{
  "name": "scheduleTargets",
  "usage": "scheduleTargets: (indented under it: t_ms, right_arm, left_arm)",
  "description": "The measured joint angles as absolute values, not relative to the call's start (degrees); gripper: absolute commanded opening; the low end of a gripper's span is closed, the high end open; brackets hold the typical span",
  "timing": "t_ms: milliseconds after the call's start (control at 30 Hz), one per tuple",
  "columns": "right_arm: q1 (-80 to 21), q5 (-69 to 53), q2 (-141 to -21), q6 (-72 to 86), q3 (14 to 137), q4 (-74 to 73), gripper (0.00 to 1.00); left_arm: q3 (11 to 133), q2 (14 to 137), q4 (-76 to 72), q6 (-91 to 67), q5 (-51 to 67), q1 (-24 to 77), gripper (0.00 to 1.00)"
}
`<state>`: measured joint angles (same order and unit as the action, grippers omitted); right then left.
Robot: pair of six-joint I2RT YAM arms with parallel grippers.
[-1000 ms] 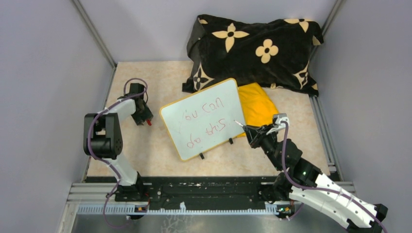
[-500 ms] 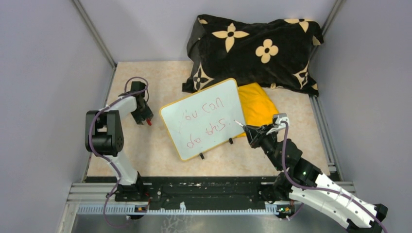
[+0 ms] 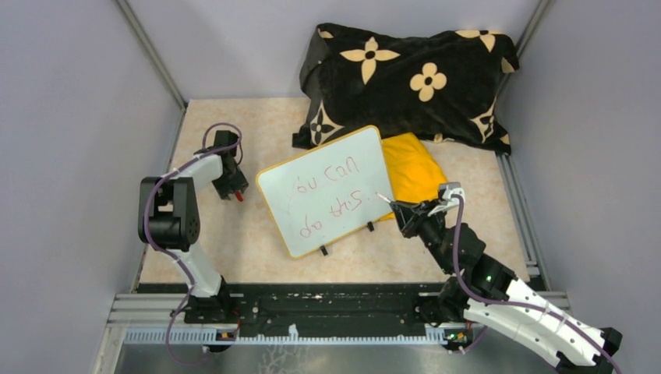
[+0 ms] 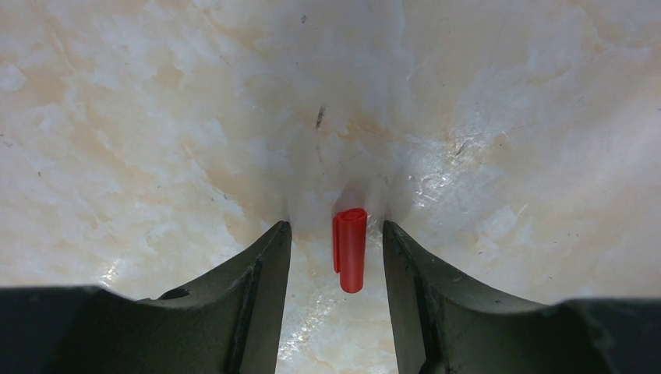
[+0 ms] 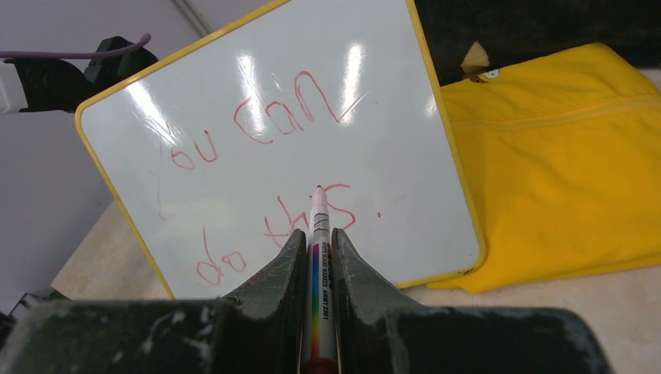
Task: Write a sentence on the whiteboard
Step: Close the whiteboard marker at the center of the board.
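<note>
The whiteboard [image 3: 327,204] lies tilted mid-table on two black clip feet, with an orange-yellow rim; it also fills the right wrist view [image 5: 234,86]. The sentence [image 3: 331,191] is red handwriting in two lines reading "you can do this" [image 5: 265,128]. My right gripper [image 3: 399,210] [image 5: 318,235] is shut on a white marker [image 5: 319,261] with a rainbow stripe. The marker's tip [image 3: 381,197] is over the board's right part by the last word. My left gripper [image 3: 231,189] [image 4: 336,227] is open, low over the table, with a small red cap [image 4: 350,248] [image 3: 238,197] between its fingers, touching neither.
A folded yellow cloth [image 3: 413,167] [image 5: 561,156] lies under the board's right edge. A black pillow with tan flowers [image 3: 409,78] sits at the back. Grey walls and metal rails bound the table on the left, right and back.
My left wrist has shifted slightly to the right, staying over the red cap. The right arm, the marker and the board have not moved.
</note>
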<state>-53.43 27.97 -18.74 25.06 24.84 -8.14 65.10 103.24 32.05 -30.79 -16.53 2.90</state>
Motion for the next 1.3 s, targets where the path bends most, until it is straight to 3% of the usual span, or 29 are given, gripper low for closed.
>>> scheduleTargets:
  t_ms: [500, 1300]
  right_arm:
    - [-53.5, 28.2, -18.0, 25.1, 24.8, -8.3, 0.00]
    - [-53.4, 28.4, -17.3, 25.1, 24.8, -8.6, 0.00]
  left_arm:
    - [64.5, 102.9, 31.5, -31.5, -16.7, 3.9, 0.52]
    - [62.7, 101.9, 29.9, -31.7, -16.7, 4.1, 0.35]
